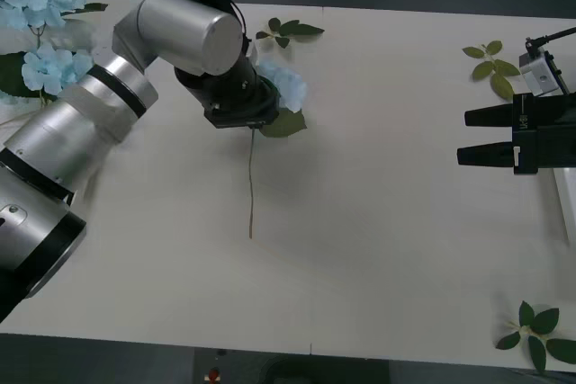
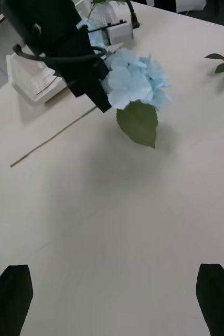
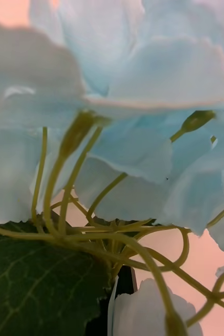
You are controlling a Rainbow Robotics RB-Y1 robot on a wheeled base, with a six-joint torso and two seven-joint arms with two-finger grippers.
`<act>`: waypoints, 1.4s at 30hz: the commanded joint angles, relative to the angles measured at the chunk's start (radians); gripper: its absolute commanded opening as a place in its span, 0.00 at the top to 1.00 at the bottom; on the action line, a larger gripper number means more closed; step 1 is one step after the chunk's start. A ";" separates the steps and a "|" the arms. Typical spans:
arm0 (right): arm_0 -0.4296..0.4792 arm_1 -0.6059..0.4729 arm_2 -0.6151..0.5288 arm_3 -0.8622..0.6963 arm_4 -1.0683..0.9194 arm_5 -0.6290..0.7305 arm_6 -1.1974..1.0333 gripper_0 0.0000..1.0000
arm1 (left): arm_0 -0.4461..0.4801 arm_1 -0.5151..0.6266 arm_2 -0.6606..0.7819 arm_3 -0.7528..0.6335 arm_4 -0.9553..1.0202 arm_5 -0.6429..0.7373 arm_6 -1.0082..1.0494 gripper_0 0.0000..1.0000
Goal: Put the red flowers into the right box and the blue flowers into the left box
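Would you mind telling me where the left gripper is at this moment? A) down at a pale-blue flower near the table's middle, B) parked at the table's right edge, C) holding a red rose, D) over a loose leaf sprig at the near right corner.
A: the left gripper is down at the blue flower, whose thin stem it holds above the table, while the right gripper hangs open at the right.

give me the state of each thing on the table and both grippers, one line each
blue flower: held above the table, stem pointing toward the robot, left gripper on it just below the head
left gripper: down at the flower's stem
right gripper: open, empty, off to the right side
blue flowers: lying together at the far left
leaf sprigs: loose on the table
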 commanded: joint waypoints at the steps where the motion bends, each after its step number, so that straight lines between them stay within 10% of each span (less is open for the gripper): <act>1: -0.017 -0.002 -0.004 -0.004 -0.005 0.003 -0.012 0.09 | -0.031 0.077 0.071 -0.121 0.066 0.098 -0.049 1.00; 19: -0.017 -0.002 -0.004 -0.004 -0.005 0.003 -0.012 0.09 | -0.030 0.416 0.419 -0.287 0.310 0.452 -0.327 0.99; 42: -0.017 -0.002 -0.004 -0.004 -0.005 0.003 -0.012 0.09 | -0.030 0.688 0.689 0.184 0.146 0.294 -0.861 0.99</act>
